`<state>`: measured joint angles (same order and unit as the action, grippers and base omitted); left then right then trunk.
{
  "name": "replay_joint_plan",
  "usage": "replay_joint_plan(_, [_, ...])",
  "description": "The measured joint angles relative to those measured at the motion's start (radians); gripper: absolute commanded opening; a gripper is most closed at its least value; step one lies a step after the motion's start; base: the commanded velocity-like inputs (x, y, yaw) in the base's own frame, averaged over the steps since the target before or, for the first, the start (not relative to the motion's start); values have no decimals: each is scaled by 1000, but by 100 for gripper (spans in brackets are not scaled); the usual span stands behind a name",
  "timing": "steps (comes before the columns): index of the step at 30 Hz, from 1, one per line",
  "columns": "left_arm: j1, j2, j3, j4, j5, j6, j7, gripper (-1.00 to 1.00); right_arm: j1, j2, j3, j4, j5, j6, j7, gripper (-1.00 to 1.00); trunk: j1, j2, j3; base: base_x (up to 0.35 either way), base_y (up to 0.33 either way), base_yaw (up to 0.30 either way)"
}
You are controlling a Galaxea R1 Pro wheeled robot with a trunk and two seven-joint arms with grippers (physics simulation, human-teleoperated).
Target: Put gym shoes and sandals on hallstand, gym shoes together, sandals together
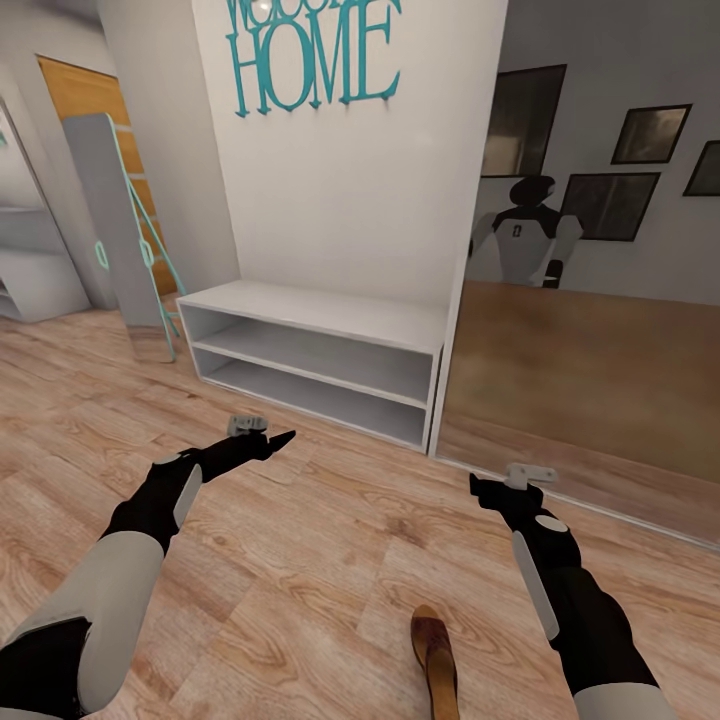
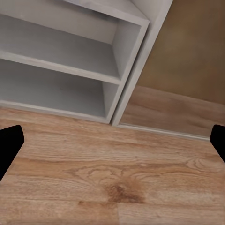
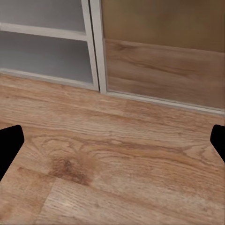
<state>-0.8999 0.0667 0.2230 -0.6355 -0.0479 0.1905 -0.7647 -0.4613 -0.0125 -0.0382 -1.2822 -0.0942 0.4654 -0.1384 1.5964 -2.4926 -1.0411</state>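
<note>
Head view: mirror point(image 1: 590, 400) beside hallstand point(image 1: 320, 350); sandal point(image 1: 437, 655) on floor point(image 1: 300, 560).

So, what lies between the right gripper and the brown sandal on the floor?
Only bare wood floor, in the head view: the right gripper hangs open above it, and the sandal lies nearer the robot.

Grainy wood floor point(image 1: 330, 560) — matt rack point(image 1: 320, 345) — leathery sandal point(image 1: 436, 650)

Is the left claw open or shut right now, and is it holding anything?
Open and empty. In the left wrist view the left claw has its fingertips at opposite edges, with bare corridor floor between them.
</note>
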Motion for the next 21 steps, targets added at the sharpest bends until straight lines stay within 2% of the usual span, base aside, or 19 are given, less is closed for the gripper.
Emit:
replay_joint_plan(11, [0, -4, -2, -3, -4, 2, -1, 100, 0, 0, 0, 7, 0, 0, 0, 100, 0, 0, 0, 0, 0, 4])
replay_joint_plan(17, [0, -4, -2, -3, -4, 2, -1, 100, 0, 0, 0, 60, 1, -4, -1, 100, 0, 0, 0, -40, 0, 0])
replay_joint_plan(21, [1, -5, -2, -3, -4, 2, -1, 100, 0, 1, 3, 145, 4, -8, -2, 100, 0, 0, 0, -182, 0, 0])
